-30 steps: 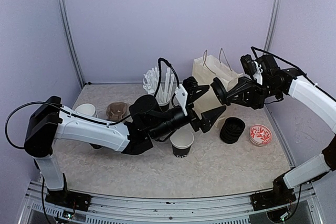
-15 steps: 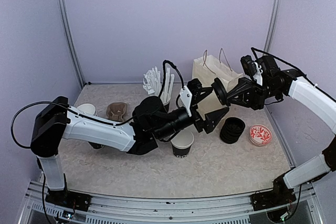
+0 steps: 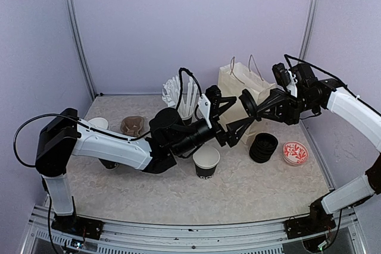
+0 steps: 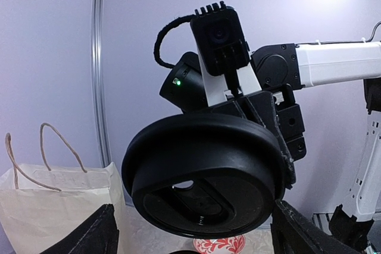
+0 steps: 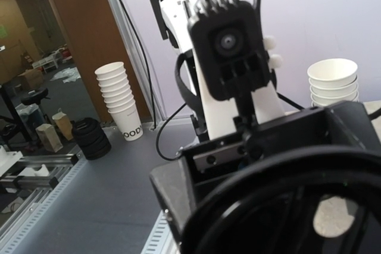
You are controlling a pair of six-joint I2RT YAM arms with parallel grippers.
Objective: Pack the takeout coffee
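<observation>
Right jaws clenched on a black lid (image 4: 205, 173), which hides their tips in the left wrist view. Left jaws released, cut off at that view's lower corners.

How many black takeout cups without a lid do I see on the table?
1. The black takeout cup stands open near the middle of the table, close beside the left arm. That arm may hide another cup beneath it.
</observation>
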